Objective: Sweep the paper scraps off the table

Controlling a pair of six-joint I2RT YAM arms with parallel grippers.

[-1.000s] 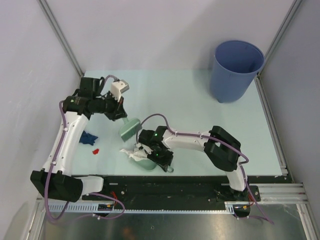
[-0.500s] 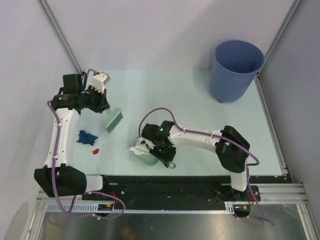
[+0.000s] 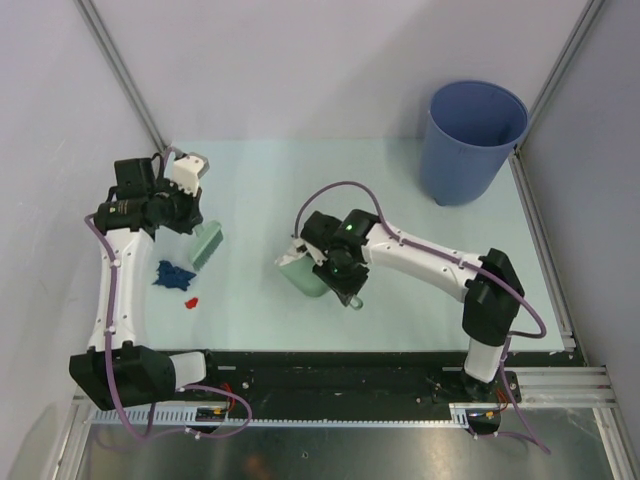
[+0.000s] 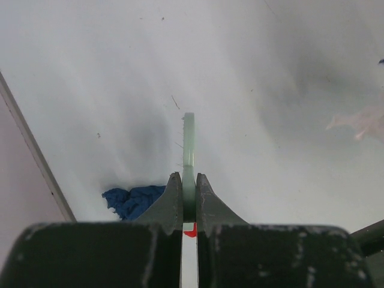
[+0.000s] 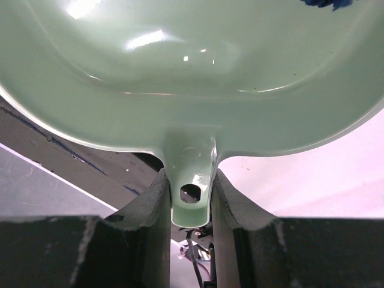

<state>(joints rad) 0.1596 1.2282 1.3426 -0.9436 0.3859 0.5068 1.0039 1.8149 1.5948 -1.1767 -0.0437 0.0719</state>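
Observation:
My left gripper [image 3: 193, 222] is shut on the pale green hand brush [image 3: 208, 246], which hangs just right of a dark blue paper scrap [image 3: 172, 275]. A small red scrap [image 3: 192, 300] lies below it on the table [image 3: 400, 200]. In the left wrist view the gripper [image 4: 189, 180] clamps the brush [image 4: 189, 144], with the blue scrap [image 4: 135, 201] at its left. My right gripper [image 3: 338, 275] is shut on the handle of the pale green dustpan [image 3: 303, 272], which carries white paper at its rim. The right wrist view shows the gripper [image 5: 191, 180] on the dustpan [image 5: 192, 72].
A tall blue bucket [image 3: 475, 140] stands at the table's far right corner. Grey frame posts rise at the back corners. A black rail [image 3: 330, 365] runs along the near edge. A pale scrap [image 4: 360, 123] shows at the right edge of the left wrist view.
My left arm has swung the brush left, next to the dark blue scrap. My right arm has carried the dustpan away from the near edge, toward the table's middle.

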